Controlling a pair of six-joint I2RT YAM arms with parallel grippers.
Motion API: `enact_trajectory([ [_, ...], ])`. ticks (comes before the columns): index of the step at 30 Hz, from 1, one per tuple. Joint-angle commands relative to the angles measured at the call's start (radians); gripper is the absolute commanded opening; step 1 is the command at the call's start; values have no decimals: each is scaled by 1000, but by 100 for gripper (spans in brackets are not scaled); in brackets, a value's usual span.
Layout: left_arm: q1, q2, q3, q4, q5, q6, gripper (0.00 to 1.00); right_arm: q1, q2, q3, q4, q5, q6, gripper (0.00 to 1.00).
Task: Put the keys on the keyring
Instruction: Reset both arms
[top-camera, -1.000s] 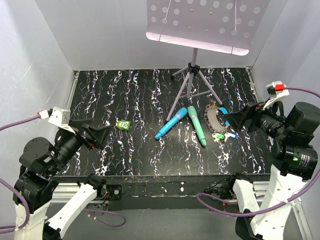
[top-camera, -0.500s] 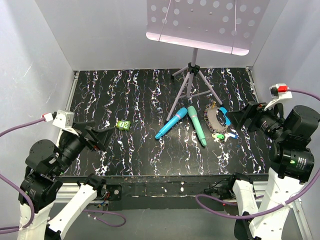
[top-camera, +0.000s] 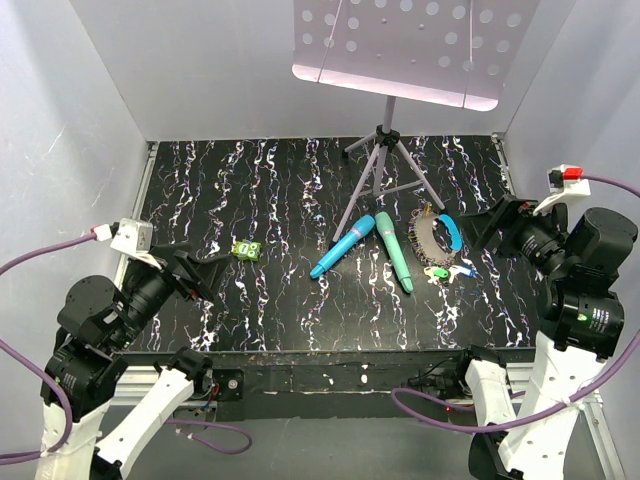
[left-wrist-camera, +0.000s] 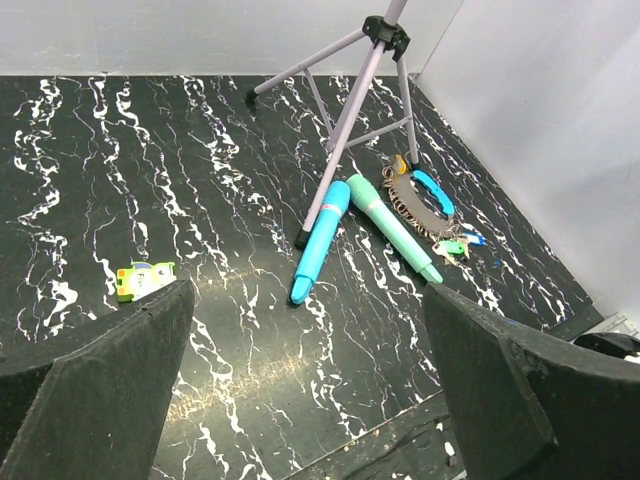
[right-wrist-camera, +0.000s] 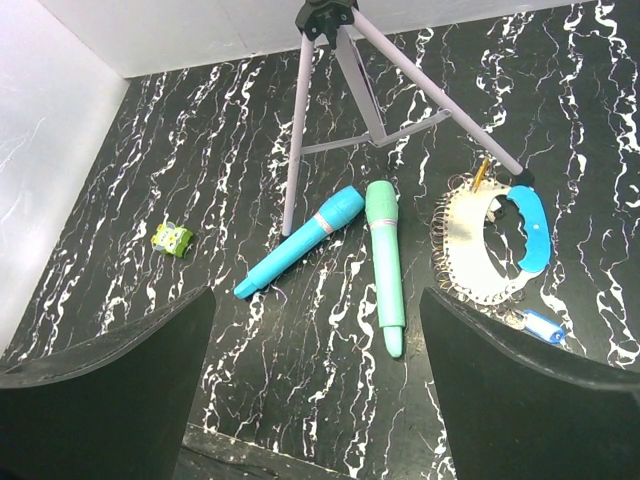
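Observation:
The keyring (top-camera: 420, 238) lies at the right of the black marbled table, a grey coiled oval with a bright blue curved section (top-camera: 453, 232). The keys (top-camera: 447, 271) with coloured heads sit just in front of it. The left wrist view shows the keyring (left-wrist-camera: 398, 203) and the keys (left-wrist-camera: 455, 245) far right. In the right wrist view the keyring (right-wrist-camera: 465, 250) is right of centre, with one blue key (right-wrist-camera: 543, 325) below it. My right gripper (top-camera: 492, 228) hovers open just right of the ring, holding nothing (right-wrist-camera: 315, 345). My left gripper (top-camera: 200, 266) stays open far left, empty (left-wrist-camera: 305, 350).
A blue stick (top-camera: 343, 245) and a green stick (top-camera: 393, 250) lie side by side left of the keyring. A music stand's tripod (top-camera: 385, 150) stands behind them. A small green toy (top-camera: 246, 249) rests at centre left. White walls enclose the table.
My right gripper has drawn back to the right, away from the keyring, staying open. The left arm has barely moved. The objects have not moved.

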Motion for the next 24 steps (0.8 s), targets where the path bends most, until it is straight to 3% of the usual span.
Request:
enact_trajectory([
  [1, 5, 6, -24, 10, -3, 8, 98, -4, -3, -10, 45, -10, 9, 93],
  [4, 5, -13, -84, 115, 88, -69, 98, -4, -2, -23, 37, -140, -64, 93],
  [7, 5, -23, -239, 353, 275, -231, 98, -4, 6, -65, 40, -386, -75, 93],
  [9, 5, -6, -294, 416, 302, -293, 98, -4, 8, -97, 55, -491, -59, 93],
  [12, 5, 17, -271, 340, 227, -269, 98, -4, 4, -86, 28, -408, -95, 93],
  [17, 5, -9, -212, 248, 133, -203, 98, -4, -19, -108, 69, -96, -45, 93],
  [24, 5, -40, -192, 142, 13, -149, 98, -6, -28, -144, 120, -5, 0, 94],
])
